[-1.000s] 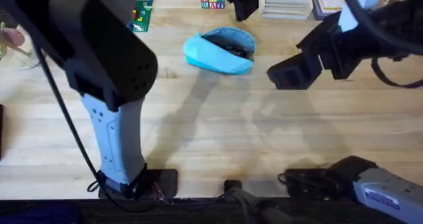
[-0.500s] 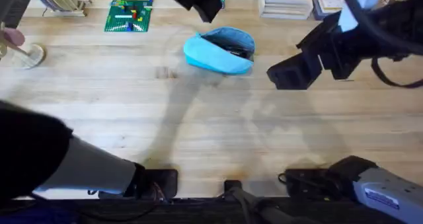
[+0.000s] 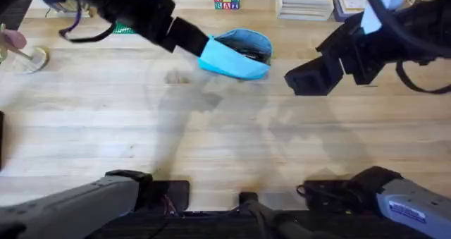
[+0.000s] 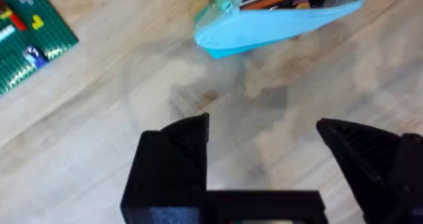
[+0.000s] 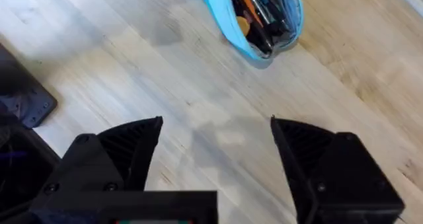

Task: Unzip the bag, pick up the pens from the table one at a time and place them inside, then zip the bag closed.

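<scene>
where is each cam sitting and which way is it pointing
overhead: above the arm bases, looking down and forward over the table; both arms show, the left gripper by the bag.
left wrist: on the left arm, looking down at the bag; own open fingers show.
right wrist: on the right arm, looking down at the bag; own open fingers show.
Shared: all three see the open bag holding pens.

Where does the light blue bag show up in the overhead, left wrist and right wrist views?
Overhead: the bag lies at top centre on the table, beside the left end effector.
Left wrist: the bag is at the top, right of centre.
Right wrist: the bag is at top centre, mouth open.
Shared landmark: the pens inside the open bag.
</scene>
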Action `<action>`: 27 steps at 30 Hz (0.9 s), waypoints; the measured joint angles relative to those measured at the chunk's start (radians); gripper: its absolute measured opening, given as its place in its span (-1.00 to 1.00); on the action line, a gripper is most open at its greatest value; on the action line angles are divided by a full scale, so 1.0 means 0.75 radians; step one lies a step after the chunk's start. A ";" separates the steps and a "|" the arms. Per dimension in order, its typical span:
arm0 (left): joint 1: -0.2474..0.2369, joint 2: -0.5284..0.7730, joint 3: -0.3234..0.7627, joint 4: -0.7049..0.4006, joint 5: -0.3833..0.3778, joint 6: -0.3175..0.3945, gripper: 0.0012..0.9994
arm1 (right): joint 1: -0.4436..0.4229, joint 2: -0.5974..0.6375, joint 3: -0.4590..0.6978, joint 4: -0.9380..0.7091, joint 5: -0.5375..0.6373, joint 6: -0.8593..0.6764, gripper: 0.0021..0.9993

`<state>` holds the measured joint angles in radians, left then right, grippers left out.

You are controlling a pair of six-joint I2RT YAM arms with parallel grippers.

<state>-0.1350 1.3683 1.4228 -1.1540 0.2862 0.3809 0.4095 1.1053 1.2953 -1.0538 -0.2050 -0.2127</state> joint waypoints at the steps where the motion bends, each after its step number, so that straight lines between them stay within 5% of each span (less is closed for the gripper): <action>1: 0.018 -0.030 -0.027 -0.001 0.010 0.001 0.99 | 0.000 0.000 0.000 0.000 0.000 0.000 1.00; 8: 0.190 -0.213 -0.159 -0.023 0.124 0.081 0.99 | 0.000 0.000 0.000 0.000 0.000 0.000 1.00; 19: 0.485 -0.218 -0.173 -0.068 0.398 0.480 0.99 | 0.000 0.000 0.000 0.000 0.000 0.000 1.00; 27: 0.528 -0.123 -0.173 -0.066 0.492 0.709 0.99 | 0.000 0.000 0.000 0.000 0.000 0.000 1.00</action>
<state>0.2607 1.2762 1.2930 -1.2034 0.6553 0.9125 0.4095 1.1053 1.2953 -1.0538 -0.2050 -0.2127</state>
